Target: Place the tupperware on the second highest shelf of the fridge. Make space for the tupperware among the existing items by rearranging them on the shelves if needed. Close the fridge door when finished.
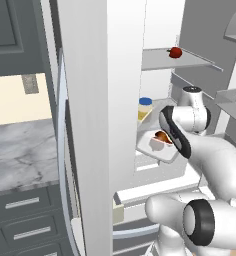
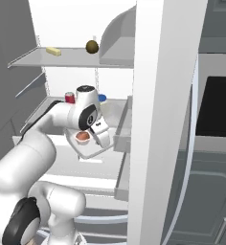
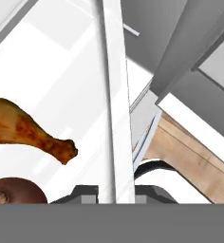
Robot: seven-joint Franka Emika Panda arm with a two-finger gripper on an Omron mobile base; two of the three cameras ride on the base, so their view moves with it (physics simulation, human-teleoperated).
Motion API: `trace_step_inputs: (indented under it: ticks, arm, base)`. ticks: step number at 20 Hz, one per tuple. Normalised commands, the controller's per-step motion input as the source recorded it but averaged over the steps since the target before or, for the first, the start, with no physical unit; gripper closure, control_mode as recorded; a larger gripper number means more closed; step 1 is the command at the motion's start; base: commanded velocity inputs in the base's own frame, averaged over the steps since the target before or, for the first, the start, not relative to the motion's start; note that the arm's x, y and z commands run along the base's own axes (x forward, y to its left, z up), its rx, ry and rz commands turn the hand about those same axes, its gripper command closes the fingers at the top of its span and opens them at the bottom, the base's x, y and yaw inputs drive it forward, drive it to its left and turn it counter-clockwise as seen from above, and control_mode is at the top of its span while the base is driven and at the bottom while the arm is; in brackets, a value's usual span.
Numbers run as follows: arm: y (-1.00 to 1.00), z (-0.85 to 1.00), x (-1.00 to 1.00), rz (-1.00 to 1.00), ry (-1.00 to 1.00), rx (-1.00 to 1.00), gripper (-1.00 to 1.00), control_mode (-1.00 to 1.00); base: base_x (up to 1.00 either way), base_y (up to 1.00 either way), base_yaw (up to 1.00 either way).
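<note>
The tupperware [image 1: 156,146], a shallow white tub holding a brown drumstick [image 3: 28,128] and a small red food [image 3: 13,192], hangs tilted inside the open fridge [image 1: 90,125]. My gripper [image 1: 173,148] is shut on the tub's rim [image 3: 116,95], which runs between the two fingertips [image 3: 85,192]. In the right base view the tupperware [image 2: 87,142] hangs from the gripper [image 2: 101,139], just in front of a lower shelf [image 2: 48,109]. An upper shelf [image 1: 190,61] lies well above it. The fridge top is cut off, so I cannot tell which shelf is the second highest.
A red fruit [image 1: 175,52] and a brown round fruit [image 2: 92,46] sit on the upper shelf. A yellow blue-lidded jar [image 1: 145,107] and a red can [image 2: 70,97] stand on the lower shelf behind the tub. Open fridge doors [image 2: 163,119] flank the arm.
</note>
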Motion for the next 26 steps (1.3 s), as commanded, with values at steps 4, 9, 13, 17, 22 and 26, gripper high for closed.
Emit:
trace_step_inputs:
  ticks: [4, 9, 13, 17, 22, 26]
  arm:
    - [-0.11, 0.00, 0.42, -0.05, 0.00, 0.00, 1.00, -1.00]
    - [-0.18, 0.00, 0.41, -0.03, 0.00, 0.00, 1.00, -1.00]
    - [-0.19, 0.00, 0.37, -0.01, 0.00, 0.00, 1.00, -1.00]
    - [-0.17, 0.00, 0.45, 0.00, 0.01, 0.00, 1.00, -1.00]
    - [-0.19, 0.00, 0.40, 0.00, 0.08, 0.00, 1.00, -1.00]
    - [-0.07, 0.00, 0.45, 0.00, 0.15, 0.00, 1.00, -1.00]
  base:
    - [0.00, 0.00, 0.00]
    - [0.00, 0.00, 0.00]
    - [0.00, 0.00, 0.00]
    - [0.00, 0.00, 0.00]
    - [0.00, 0.00, 0.00]
    - [0.00, 0.00, 0.00]
